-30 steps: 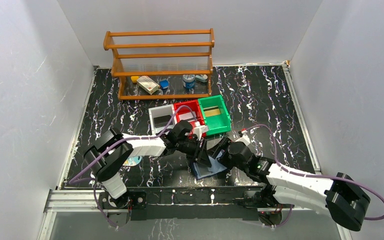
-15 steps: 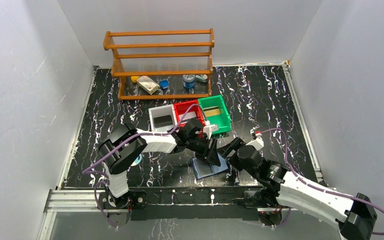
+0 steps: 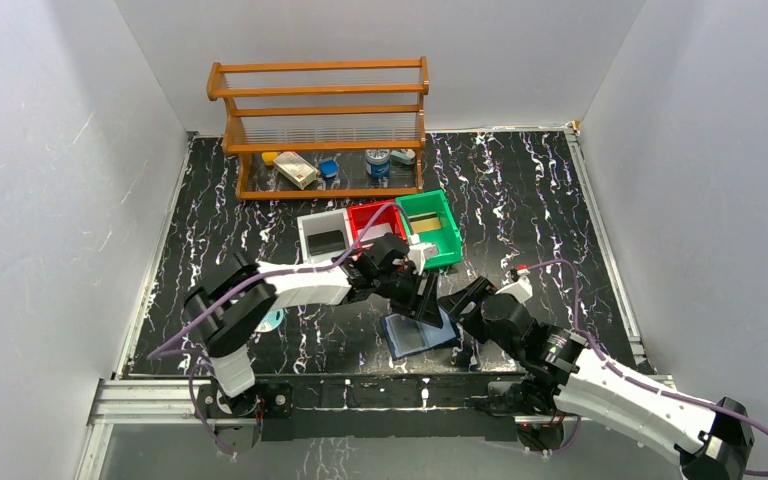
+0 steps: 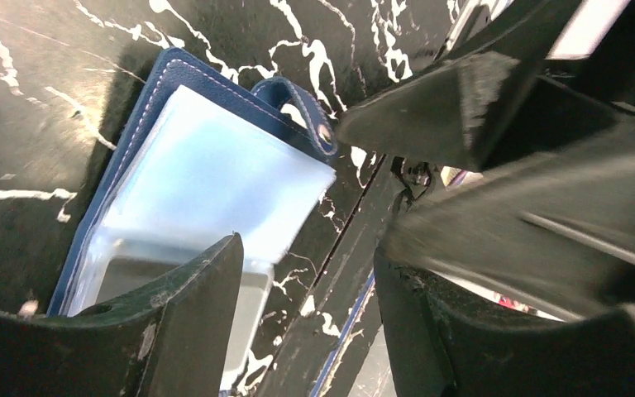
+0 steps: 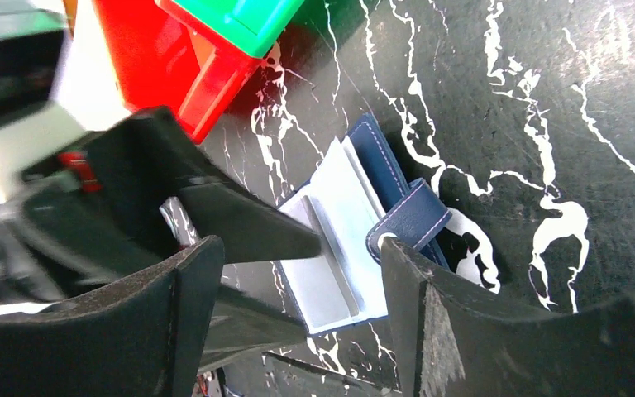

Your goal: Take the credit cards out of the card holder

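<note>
The card holder (image 3: 420,336) lies open and flat on the black marbled table, near the front edge. In the left wrist view the card holder (image 4: 207,178) shows pale blue inner sleeves and a navy rim, and its snap strap (image 4: 304,101) points away. No credit cards can be told apart in the sleeves. My left gripper (image 3: 424,300) hovers over the holder's far edge, open, with table and part of the holder seen between its fingers (image 4: 178,327). My right gripper (image 3: 465,304) stands open just right of the holder. Its fingertip (image 5: 409,273) is close by the strap (image 5: 409,217).
Grey (image 3: 323,240), red (image 3: 372,226) and green (image 3: 430,228) bins stand just behind the grippers. A wooden rack (image 3: 322,128) with small items sits at the back. A white oval packet (image 3: 266,322) lies by the left arm. A metal rail (image 3: 380,390) runs along the near edge.
My left gripper's jaws have spread wider and it has shifted slightly right. The right gripper has drawn back to the right of the holder, which stays in place.
</note>
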